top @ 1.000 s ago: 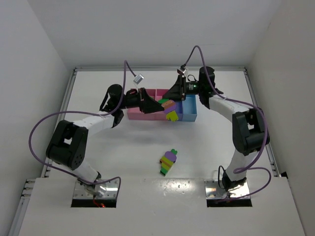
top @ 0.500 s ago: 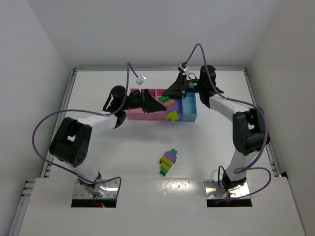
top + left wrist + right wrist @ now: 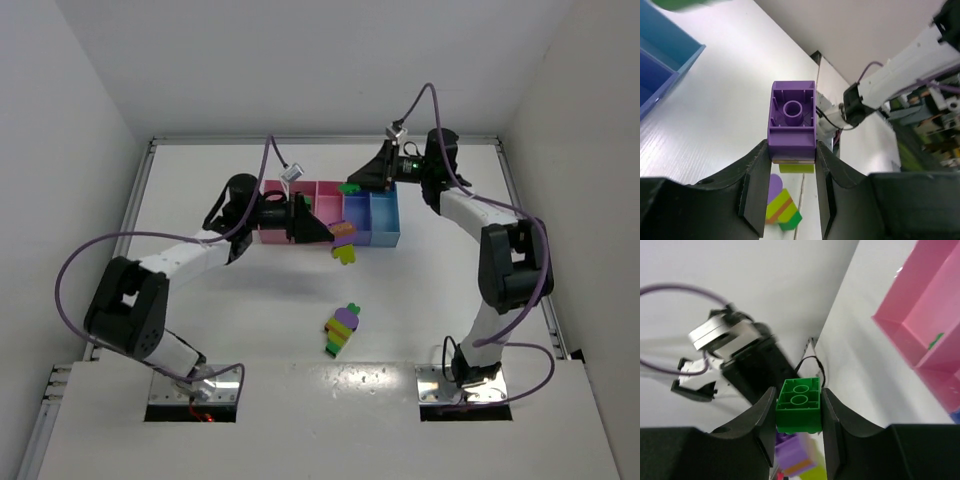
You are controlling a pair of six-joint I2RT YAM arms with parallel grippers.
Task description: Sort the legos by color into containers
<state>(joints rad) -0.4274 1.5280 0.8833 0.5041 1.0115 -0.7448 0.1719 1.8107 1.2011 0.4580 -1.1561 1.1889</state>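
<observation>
The left tool (image 3: 791, 151) was clamped narrow on a small clump of purple, orange and yellow-green plastic studded bricks (image 3: 343, 242). Its fingers pressed the two sides of the clump's purple brick (image 3: 792, 112), whose hollow underside faced the wrist camera. The clump hung in the air just in front of the row of four joined open rectangular plastic bins (image 3: 388, 238), pink on the left and blue on the right, which stood at the middle of the white bench (image 3: 200, 320) toward its far edge. The right tool (image 3: 798, 399) was closed on a single dark green plastic studded brick (image 3: 800, 409), held above the far side of the bins about where pink met blue; which compartment lay under it could not be told. The two tools were near each other but apart. A second multicoloured clump (image 3: 342, 329) of purple, yellow-green, orange and dark green bricks lay on the bench toward its near edge, roughly midway between the arm bases and well apart from the bins.
</observation>
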